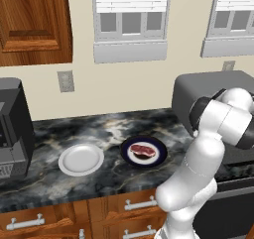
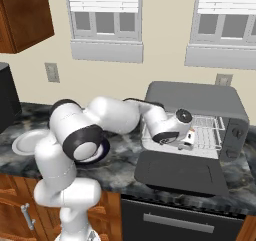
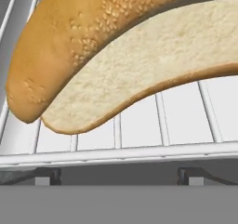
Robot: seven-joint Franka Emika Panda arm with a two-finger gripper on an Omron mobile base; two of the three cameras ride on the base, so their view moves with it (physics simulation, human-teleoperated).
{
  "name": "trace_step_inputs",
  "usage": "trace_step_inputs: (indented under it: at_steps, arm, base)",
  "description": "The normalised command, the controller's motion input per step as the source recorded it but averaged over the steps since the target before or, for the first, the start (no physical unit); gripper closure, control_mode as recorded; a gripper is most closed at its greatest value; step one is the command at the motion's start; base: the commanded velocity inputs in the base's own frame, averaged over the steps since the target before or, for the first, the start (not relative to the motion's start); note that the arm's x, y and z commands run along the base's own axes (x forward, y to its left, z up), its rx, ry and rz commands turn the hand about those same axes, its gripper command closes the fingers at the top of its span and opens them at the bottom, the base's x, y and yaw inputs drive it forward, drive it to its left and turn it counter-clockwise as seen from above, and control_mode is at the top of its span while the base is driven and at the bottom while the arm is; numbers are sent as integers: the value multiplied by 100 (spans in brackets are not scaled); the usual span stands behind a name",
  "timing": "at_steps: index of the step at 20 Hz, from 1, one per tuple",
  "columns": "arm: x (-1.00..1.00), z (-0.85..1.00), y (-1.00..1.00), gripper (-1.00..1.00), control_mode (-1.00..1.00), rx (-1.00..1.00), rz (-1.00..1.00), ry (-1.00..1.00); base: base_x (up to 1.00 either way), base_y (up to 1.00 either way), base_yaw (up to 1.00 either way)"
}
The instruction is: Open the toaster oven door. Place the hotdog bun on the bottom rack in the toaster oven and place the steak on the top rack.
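Observation:
The grey toaster oven (image 2: 196,99) stands at the counter's right end, and its door (image 2: 176,173) lies folded down flat in front of it. My gripper (image 2: 187,141) reaches into the oven mouth in front of the wire racks (image 2: 207,130) and stands open. In the hand view the hotdog bun (image 3: 116,46) looms very near, golden and split. It lies over a wire rack (image 3: 139,151); which rack I cannot tell. No fingers touch the bun. The steak (image 1: 143,150) rests on a dark blue plate (image 1: 158,157) at mid-counter.
A bare white plate (image 1: 81,159) sits left of the steak's plate. A black boxy appliance (image 1: 12,129) stands at the counter's left end. Windows and a wall cabinet (image 1: 32,22) hang above. The lowered door ends short of the counter's front edge.

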Motion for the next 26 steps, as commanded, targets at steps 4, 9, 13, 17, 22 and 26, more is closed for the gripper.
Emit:
trace_step_inputs:
  at_steps: [4,9,13,17,22,26]
  arm:
    - [-2,0,0,-100,-100,3,0,-3]
    - [-84,23,-15,-100,-100,2,0,0]
    - [-78,68,-16,-100,-100,0,0,-5]
    - [-42,75,-11,-100,-100,1,0,-6]
    - [-14,24,-2,-100,-100,2,-1,-17]
    - [-1,6,0,-100,-100,1,-2,-21]
  base:
    - [0,0,0]
    - [0,0,0]
    - [0,0,0]
    - [0,0,0]
    - [0,0,0]
    - [0,0,0]
